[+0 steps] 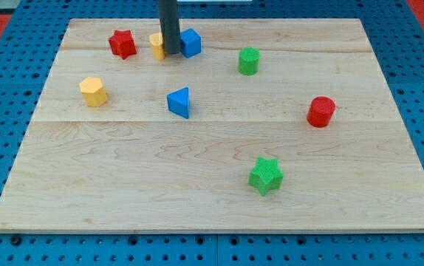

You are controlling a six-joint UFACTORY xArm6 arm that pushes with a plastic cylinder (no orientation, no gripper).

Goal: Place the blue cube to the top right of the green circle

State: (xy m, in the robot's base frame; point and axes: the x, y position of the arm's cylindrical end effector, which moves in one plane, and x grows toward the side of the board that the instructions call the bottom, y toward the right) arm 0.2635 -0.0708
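— Looking at the camera view: where is the blue cube (pixel 190 42)?

— Near the view's top edge of the wooden board (pixel 197 185), left of centre. It is a saturated blue block with a flat top face and its corners showing. My tip (pixel 171 52) stands just beside it on the view's left, squeezed between it and a yellow block (pixel 156 45) (shape half hidden by the rod). There are no jaws to speak of; the arm ends in a plain dark rod.

— And the green circle (pixel 249 60)?

— To the cube's right and slightly lower, apart from it, with bare wood between them.

— Other blocks?

— Red star (pixel 122 43) at the top left, yellow hexagon (pixel 94 91) lower left, blue triangle (pixel 179 102) below the cube, red cylinder (pixel 320 111) at right, green star (pixel 266 176) toward the bottom. Open board lies right of the green circle.
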